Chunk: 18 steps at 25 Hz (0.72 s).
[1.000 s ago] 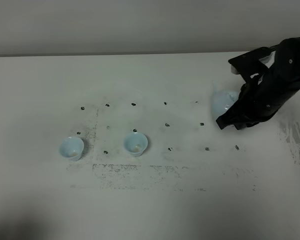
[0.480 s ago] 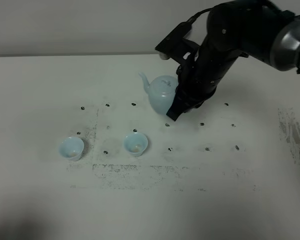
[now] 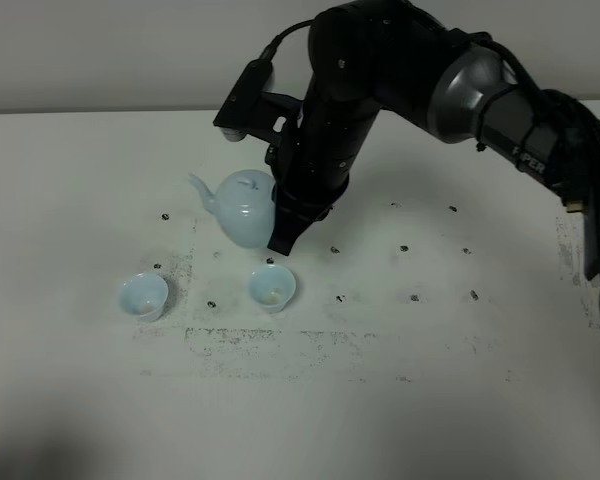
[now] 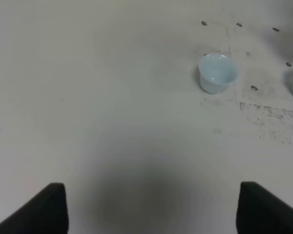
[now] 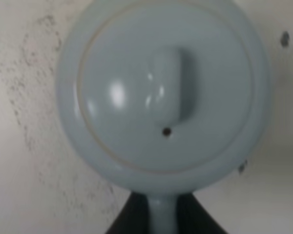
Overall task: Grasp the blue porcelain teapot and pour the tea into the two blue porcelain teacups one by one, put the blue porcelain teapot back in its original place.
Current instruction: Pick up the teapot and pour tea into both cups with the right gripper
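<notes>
Teapot (image 3: 242, 208), glossy porcelain, is judged hard, slick, breakable and weighty with tea; it hangs near the two teacups (image 3: 271, 287), closest to the right-hand one. The right tool (image 3: 280, 232) is pinched on its loop handle (image 5: 162, 210), the safest hold; its lid (image 5: 161, 87) may slip when tipped. The left tool (image 4: 151, 209) stands spread and empty over the surface (image 3: 430, 380).

Teapot (image 3: 242, 208) just behind right teacup (image 3: 271, 287); left teacup (image 3: 142, 296) further left
</notes>
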Each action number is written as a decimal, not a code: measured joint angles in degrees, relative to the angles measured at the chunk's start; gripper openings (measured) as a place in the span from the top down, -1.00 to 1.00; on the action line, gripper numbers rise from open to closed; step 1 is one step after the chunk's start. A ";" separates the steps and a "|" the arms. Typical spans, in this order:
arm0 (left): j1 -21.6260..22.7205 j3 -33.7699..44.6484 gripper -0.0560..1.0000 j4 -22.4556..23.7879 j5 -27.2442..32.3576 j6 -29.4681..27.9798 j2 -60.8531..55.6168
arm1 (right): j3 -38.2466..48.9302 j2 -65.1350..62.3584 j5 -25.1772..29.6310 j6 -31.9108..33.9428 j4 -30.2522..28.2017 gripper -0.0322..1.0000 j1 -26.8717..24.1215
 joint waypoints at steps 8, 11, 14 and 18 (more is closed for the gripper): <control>0.00 0.00 -0.38 0.00 0.00 0.00 0.00 | -10.39 6.49 0.57 -4.42 -0.07 0.86 3.95; 0.00 0.00 -0.38 0.00 0.00 0.00 0.00 | -11.17 7.68 0.65 -5.62 -0.13 0.86 4.50; 0.00 0.00 -0.38 0.00 0.00 0.00 0.00 | -11.28 8.49 0.72 -8.72 -0.43 0.86 4.56; 0.00 0.00 -0.38 0.00 0.00 0.00 0.00 | -11.28 9.06 0.91 -13.74 -0.81 0.86 4.56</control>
